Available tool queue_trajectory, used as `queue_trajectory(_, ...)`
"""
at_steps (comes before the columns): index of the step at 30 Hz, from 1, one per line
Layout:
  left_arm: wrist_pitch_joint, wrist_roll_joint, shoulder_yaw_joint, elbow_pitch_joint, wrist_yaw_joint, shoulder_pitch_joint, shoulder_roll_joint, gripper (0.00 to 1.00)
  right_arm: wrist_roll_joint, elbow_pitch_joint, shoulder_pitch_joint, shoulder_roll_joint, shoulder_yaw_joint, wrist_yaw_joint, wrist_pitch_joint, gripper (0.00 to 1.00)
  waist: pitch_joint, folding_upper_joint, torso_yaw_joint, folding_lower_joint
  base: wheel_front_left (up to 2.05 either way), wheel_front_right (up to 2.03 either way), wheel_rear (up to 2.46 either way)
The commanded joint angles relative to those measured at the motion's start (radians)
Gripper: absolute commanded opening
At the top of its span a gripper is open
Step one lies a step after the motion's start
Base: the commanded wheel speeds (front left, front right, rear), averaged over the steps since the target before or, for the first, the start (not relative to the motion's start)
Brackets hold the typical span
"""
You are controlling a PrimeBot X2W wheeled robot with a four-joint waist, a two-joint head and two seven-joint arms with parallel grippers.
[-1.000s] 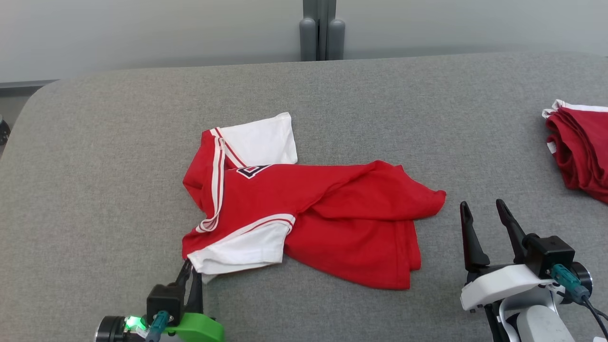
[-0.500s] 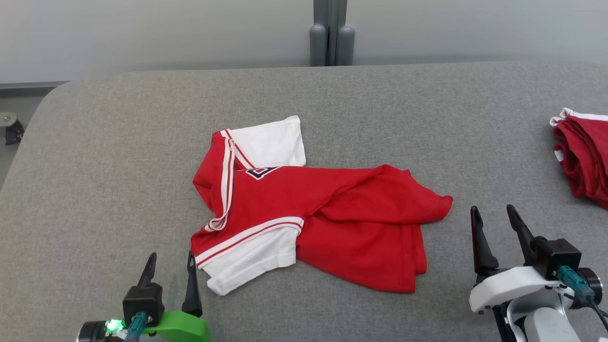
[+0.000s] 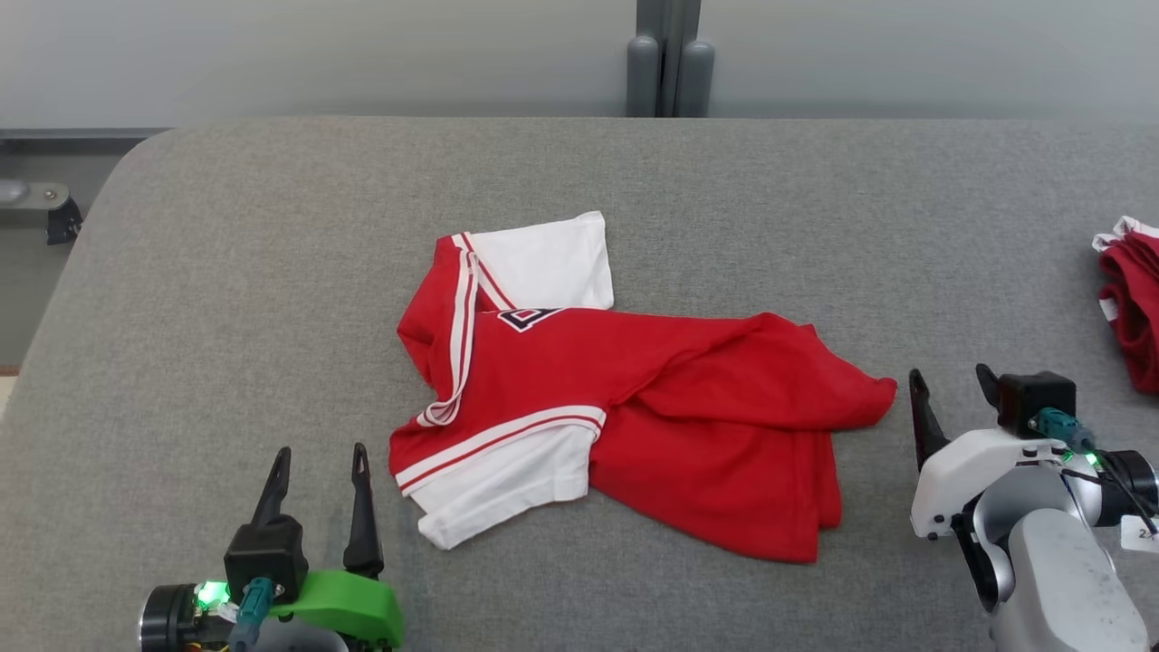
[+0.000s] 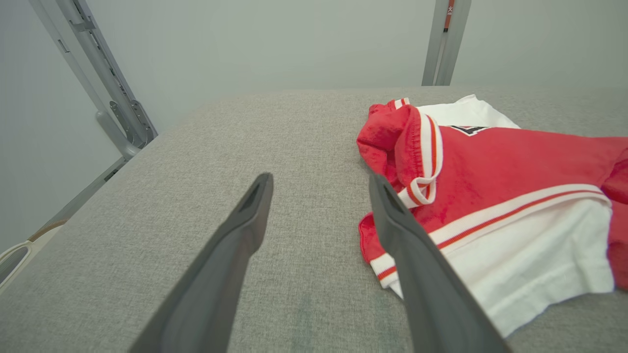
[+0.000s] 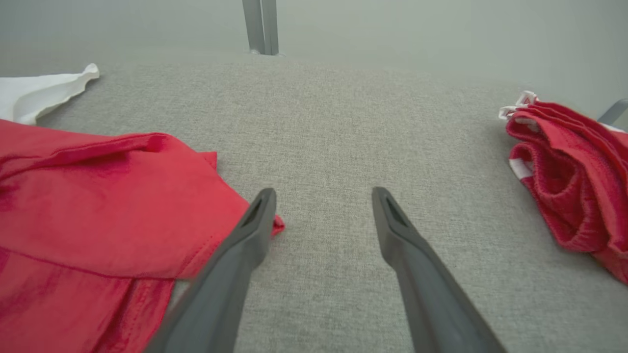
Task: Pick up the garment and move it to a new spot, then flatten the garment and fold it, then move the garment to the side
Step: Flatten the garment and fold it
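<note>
Lying crumpled: red-and-white shirt (image 3: 625,398) on grey fabric tabletop (image 3: 272,272). Left gripper (image 3: 321,451) near shirt's white sleeve, right gripper (image 3: 951,374) beside its red hem; both spread apart, empty. Pale wall (image 3: 362,54) and grey post (image 3: 670,63) behind shirt; red garment pile (image 3: 1132,299) well to its right.

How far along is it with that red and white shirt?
Done: the shirt lies in the middle of the grey table, seemingly already set down. In hand: nothing; the left gripper and right gripper stand open either side of it. To do: it is rumpled, so flattening, folding and moving aside remain.
</note>
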Motion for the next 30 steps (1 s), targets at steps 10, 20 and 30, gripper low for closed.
queue_trajectory(10, 0.000, 0.040, 0.030, -0.010, -0.027, -0.018, -0.036, 1.00, 0.111, 0.217, -0.085, -0.046, 0.115, -0.001, 0.046, 1.00, 0.015, 0.0000, 0.054, 0.0000, 0.00, 0.00, 0.00)
queue_trajectory(20, 0.000, 0.061, 0.063, -0.012, -0.043, -0.015, -0.051, 1.00, 0.201, 0.311, -0.148, -0.101, 0.219, -0.001, 0.039, 0.00, 0.020, 0.0000, 0.049, 0.0000, 0.00, 0.00, 0.00)
queue_trajectory(30, 0.000, 0.082, 0.076, -0.008, -0.062, -0.039, -0.070, 1.00, 0.148, 0.361, -0.315, -0.216, 0.247, -0.001, -0.041, 0.00, 0.042, 0.0000, 0.071, 0.0000, 0.00, 0.00, 0.00)
